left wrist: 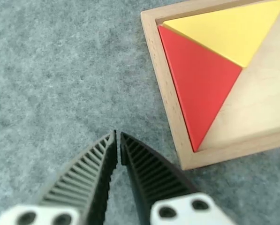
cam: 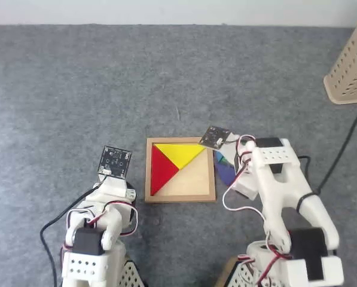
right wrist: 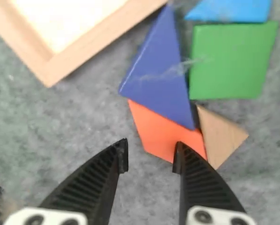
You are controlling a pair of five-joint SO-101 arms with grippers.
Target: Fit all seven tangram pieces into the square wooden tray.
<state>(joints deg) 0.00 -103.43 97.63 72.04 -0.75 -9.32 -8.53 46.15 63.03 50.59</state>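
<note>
Tangram pieces are split between tray and carpet, so I'll use the wooden tray (cam: 181, 198) as my landmark. Off its left edge, near the closest corner, the left gripper (left wrist: 118, 136) sits over bare carpet with its jaws pressed together, holding nothing. Inside the tray, the red triangle (left wrist: 200, 89) fills the left side and the yellow triangle (left wrist: 229, 30) the far side. The rest is bare wood.

Just beside the tray's right edge lie five loose pieces in a cluster: dark blue triangle (right wrist: 161, 79), green square (right wrist: 229, 61), light blue piece (right wrist: 229, 9), orange parallelogram (right wrist: 165, 133) and plain wood triangle (right wrist: 219, 136). The right gripper (right wrist: 150, 149) is the nearer one. Its jaws are spread and empty, and the orange piece lies straight ahead, its long axis slanting across the opening. Dark blue and plain wood both touch it, so I judge a clean pinch will be crowded.
</note>
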